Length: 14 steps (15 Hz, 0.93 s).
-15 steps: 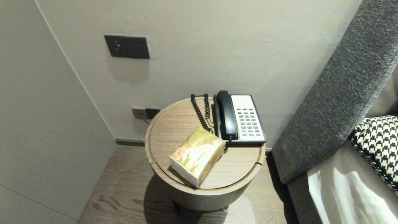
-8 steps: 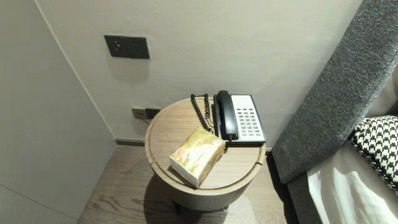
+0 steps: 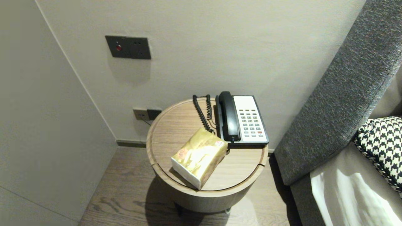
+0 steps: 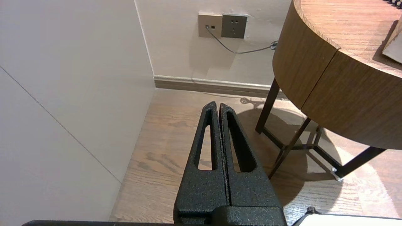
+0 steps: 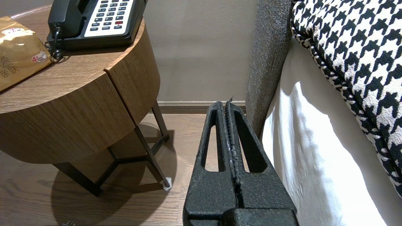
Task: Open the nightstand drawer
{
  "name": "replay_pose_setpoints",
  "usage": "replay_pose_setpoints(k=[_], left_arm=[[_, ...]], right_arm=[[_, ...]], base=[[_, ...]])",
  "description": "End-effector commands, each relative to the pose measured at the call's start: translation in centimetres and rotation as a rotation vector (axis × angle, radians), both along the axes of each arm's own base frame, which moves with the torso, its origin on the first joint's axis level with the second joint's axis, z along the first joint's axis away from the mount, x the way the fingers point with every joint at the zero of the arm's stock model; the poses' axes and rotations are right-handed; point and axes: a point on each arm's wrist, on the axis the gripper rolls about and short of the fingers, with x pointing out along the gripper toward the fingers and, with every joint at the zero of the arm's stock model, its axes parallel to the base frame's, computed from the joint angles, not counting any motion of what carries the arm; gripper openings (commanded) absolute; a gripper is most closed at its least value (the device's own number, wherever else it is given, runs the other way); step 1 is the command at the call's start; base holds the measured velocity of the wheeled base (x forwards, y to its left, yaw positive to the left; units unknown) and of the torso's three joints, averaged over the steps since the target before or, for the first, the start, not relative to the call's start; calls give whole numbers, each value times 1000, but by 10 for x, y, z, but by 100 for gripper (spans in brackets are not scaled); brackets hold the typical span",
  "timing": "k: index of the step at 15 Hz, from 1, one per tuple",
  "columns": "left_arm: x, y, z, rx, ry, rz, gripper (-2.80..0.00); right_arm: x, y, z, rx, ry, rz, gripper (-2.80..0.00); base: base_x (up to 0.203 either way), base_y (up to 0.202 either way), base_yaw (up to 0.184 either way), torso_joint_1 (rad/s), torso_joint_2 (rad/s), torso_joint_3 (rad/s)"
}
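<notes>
Tissues (image 4: 394,47) (cropped corner) beyond left claw (image 4: 219,105)

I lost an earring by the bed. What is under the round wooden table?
Under the round table, a dark metal leg frame stands on wood floor, partly in shadow. The table's drum covers the floor farther back.

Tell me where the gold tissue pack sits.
In the head view the gold tissue pack lies on the round wooden table, toward its front edge, front-left of the telephone.
</notes>
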Motion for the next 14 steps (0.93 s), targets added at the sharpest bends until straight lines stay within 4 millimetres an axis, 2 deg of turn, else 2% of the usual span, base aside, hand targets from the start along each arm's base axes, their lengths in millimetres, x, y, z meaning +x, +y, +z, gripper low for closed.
replay_pose_setpoints(k=[1,12,14], left_arm=[[0,0,0,0,-1,0,-280],[-1,0,0,1,19,3,-280],[-6,0,13,41,7,14,-280]], right_arm=[[3,0,-11,0,38,0,-280],[3,0,-11,0,38,0,-280],[3,0,-11,0,38,0,-280]], base=[[0,0,0,0,0,0],[0,0,0,0,0,0],[0,0,0,0,0,0]])
